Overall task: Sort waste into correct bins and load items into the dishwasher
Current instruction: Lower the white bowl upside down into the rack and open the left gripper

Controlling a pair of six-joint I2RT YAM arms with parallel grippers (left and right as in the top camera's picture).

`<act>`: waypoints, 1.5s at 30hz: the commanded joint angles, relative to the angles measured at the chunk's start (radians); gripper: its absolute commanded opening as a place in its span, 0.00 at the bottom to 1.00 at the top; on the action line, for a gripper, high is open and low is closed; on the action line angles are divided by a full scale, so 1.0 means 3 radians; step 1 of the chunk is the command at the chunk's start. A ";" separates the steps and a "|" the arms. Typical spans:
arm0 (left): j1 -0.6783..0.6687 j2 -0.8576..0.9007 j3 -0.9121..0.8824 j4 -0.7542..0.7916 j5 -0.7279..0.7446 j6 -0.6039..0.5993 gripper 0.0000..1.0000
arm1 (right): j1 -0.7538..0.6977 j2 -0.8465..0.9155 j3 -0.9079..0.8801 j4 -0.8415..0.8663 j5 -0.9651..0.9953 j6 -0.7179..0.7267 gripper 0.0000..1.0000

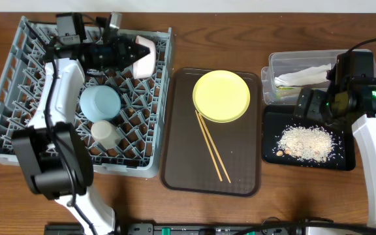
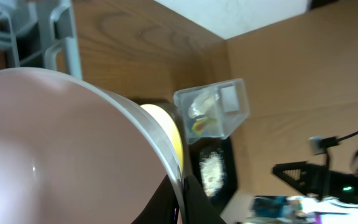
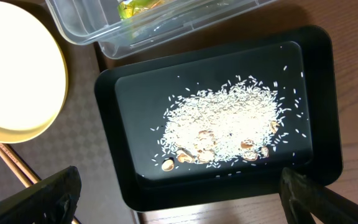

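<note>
White bowl (image 1: 146,57) in left hand (image 1: 138,52), over grey dish rack (image 1: 2,108)

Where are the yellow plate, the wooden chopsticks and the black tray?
yellow plate (image 1: 221,96), overhead view, centre of its face.
wooden chopsticks (image 1: 215,146), overhead view, midway along one stick.
black tray (image 3: 132,99), right wrist view, bare floor beside the crumbs.

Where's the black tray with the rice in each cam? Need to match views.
Overhead: black tray at the right edge of the table, just below the clear tub.
Left wrist: black tray small, lower centre, under the clear tub.
Right wrist: black tray fills the centre.
Shared landmark: the clear tub bordering it.
</note>
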 commanded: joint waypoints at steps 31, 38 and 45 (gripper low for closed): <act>0.0805 0.0399 0.0025 0.0004 0.0046 -0.0529 0.84 | -0.0009 -0.0028 0.0060 -0.0010 0.0033 0.0008 0.99; 0.0907 0.0221 0.0025 0.0000 0.0020 -0.0528 0.86 | -0.0009 -0.0028 0.0060 -0.0010 0.0033 0.0008 0.99; 0.0741 -0.0487 0.0025 -0.0211 -0.0790 -0.0356 0.86 | -0.0009 -0.0028 0.0060 -0.0009 0.0032 0.0008 0.99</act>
